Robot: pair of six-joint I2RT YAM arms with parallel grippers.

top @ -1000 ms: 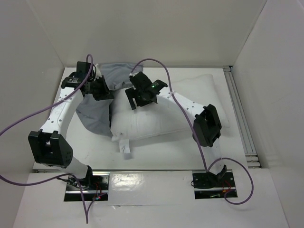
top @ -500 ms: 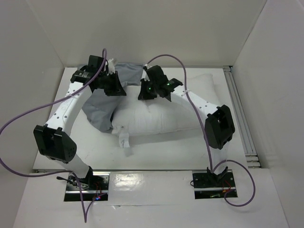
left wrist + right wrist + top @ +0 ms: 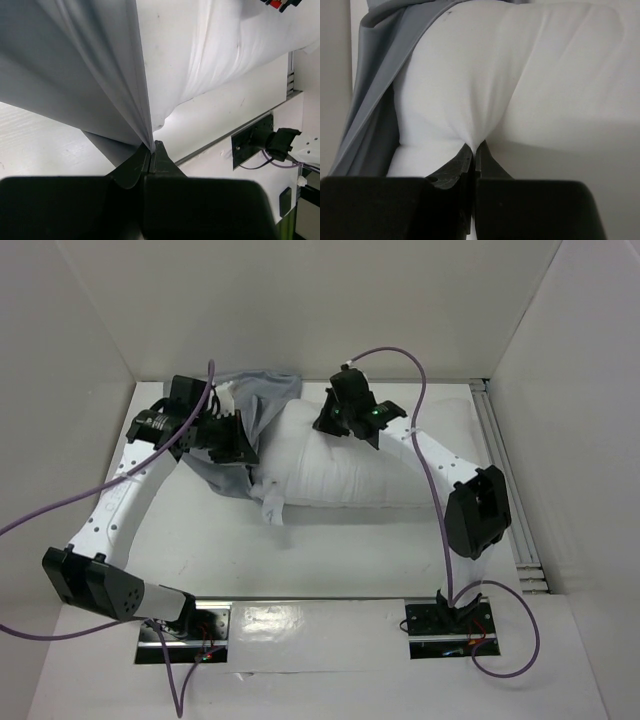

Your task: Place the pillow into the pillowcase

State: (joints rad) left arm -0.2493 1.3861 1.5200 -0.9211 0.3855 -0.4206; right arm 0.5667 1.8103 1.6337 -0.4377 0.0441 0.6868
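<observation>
- The pillow (image 3: 380, 465) lies lengthwise along the far edge of the counter (image 3: 330, 550), running from the middle toward the far right corner.
- The pillowcase (image 3: 262, 392) is bunched toward the far left corner. Its grey cloth lies beside the pillow's left end.
- The left claw (image 3: 152, 148) is clenched on a fold of the grey cloth, which rises taut from the fingertips. Judgement: this grip holds one lip of the case mouth up and open so that the pillow end has a gap to enter.
- The right claw (image 3: 474, 149) is clenched on a pinch of the pillow's white cover, near its left end on the far side, and creases fan out from the pinch. Judgement: gripping close to the leading end lets this arm steer that end into the mouth without folding the stuffing.
- Progress, judged: the leading end is not yet inside, and the whole pillow is bare.
- Risk, judged: the thin pinch of white cover may slip under a pull.
</observation>
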